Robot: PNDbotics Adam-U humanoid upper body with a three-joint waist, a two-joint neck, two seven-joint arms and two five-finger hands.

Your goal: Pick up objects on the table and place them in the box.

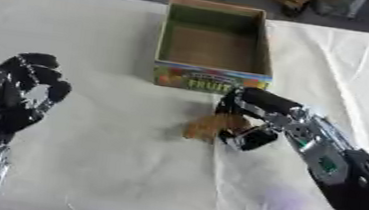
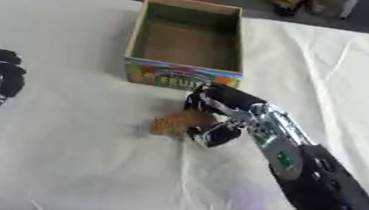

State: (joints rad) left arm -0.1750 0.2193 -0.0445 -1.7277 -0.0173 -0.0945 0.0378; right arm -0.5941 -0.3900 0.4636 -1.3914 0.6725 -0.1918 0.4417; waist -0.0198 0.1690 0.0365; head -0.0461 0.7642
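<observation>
Box (image 1: 212, 75): open-topped cardboard, fruit print on its front wall, standing near the far edge of the bench (image 1: 109, 168), nothing visible inside.
Brown object (image 2: 175, 121): small and chunky, lying on the white cloth just in front of the box.
Right hand (image 1: 252, 120): fingers curled round the brown object, pinching its right end.
Left hand (image 1: 22, 89): near the bench's left edge, raised, fingers loosely bent, holding nothing.

A small tan-brown object (image 2: 175, 122) lies before the open cardboard box (image 2: 183, 71) (colourful front).
</observation>
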